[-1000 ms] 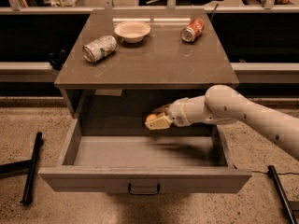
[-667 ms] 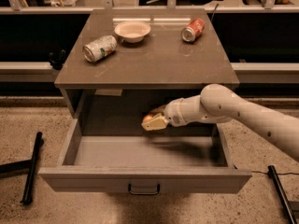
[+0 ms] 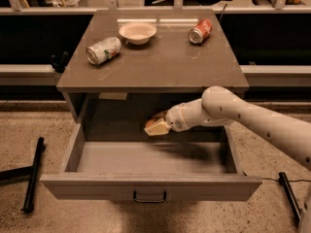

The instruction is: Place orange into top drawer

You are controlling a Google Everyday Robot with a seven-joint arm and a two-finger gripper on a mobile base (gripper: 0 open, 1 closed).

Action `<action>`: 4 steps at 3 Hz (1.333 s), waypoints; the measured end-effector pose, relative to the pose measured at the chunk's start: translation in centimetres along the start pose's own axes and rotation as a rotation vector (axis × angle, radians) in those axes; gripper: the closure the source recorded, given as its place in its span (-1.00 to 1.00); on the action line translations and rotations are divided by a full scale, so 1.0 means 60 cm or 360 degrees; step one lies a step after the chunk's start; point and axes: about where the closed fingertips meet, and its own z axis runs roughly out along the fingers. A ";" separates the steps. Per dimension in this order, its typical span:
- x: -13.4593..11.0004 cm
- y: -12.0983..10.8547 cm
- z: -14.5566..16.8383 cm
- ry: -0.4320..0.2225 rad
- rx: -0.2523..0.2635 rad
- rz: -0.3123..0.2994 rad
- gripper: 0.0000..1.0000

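The top drawer (image 3: 97, 187) is pulled open under the brown counter, showing its pale grey floor (image 3: 126, 158) and a small dark handle (image 3: 149, 196) on its front. My white arm reaches in from the right. My gripper (image 3: 156, 124) hangs over the middle of the drawer, a little above the floor. Its pale fingers are opening around the orange (image 3: 158, 116), which shows only as a small orange-brown patch between them.
On the counter top (image 3: 155, 67) lie a silver can (image 3: 103, 50) on its side at the left, a white bowl (image 3: 138, 32) at the back and a red soda can (image 3: 200, 31) at the back right. Black stand legs lie on the floor at the left (image 3: 33, 174) and right (image 3: 290, 195).
My gripper has moved a little to the left and slightly down inside the drawer, and is letting go of the orange. Nothing on the counter has moved.
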 end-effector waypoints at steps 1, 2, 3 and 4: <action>0.003 0.003 0.005 0.0011 -0.0008 0.0002 -0.75; 0.007 0.014 -0.008 0.0014 0.0019 0.0013 -1.00; 0.014 0.017 -0.043 0.0015 0.0083 0.0032 -1.00; 0.030 0.008 -0.111 -0.0004 0.0218 0.0082 -1.00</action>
